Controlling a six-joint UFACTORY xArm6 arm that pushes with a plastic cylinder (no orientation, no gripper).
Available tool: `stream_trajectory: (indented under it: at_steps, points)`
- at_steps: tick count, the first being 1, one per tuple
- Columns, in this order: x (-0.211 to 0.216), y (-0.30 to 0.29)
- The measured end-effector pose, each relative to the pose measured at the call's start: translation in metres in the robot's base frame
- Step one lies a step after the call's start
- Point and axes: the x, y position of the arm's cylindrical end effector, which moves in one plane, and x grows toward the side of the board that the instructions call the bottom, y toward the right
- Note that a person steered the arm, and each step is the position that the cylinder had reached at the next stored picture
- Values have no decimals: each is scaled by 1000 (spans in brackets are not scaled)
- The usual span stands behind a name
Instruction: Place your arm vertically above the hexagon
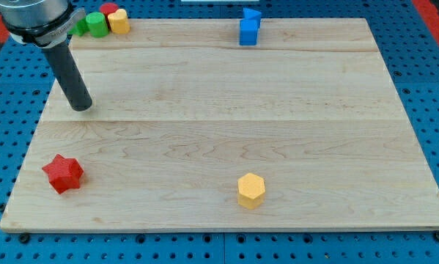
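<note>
A yellow hexagon block [251, 190] lies near the view's bottom, a little right of centre, on the wooden board [226, 110]. My tip [81, 105] rests on the board at the view's left, far up and left of the hexagon. A red star block [63, 173] lies below my tip near the bottom left corner.
A cluster at the top left holds a green block [96, 24], a red block [110, 9] and a yellow block [119, 22]. Two blue blocks [249, 27] stand together at the top edge, right of centre. A blue pegboard [424, 66] surrounds the board.
</note>
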Motion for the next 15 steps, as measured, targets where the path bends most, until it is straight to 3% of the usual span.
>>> stream_trajectory:
  at_steps: [3,4,5,6,7,8,9,10,11,15]
  points:
    - [-8,-25]
    - [-23,-75]
    - [-42,-35]
    - [-101,-79]
    - [-104,-80]
    - [-104,-51]
    - [-109,51]
    - [-146,103]
    - [-174,105]
    - [-164,160]
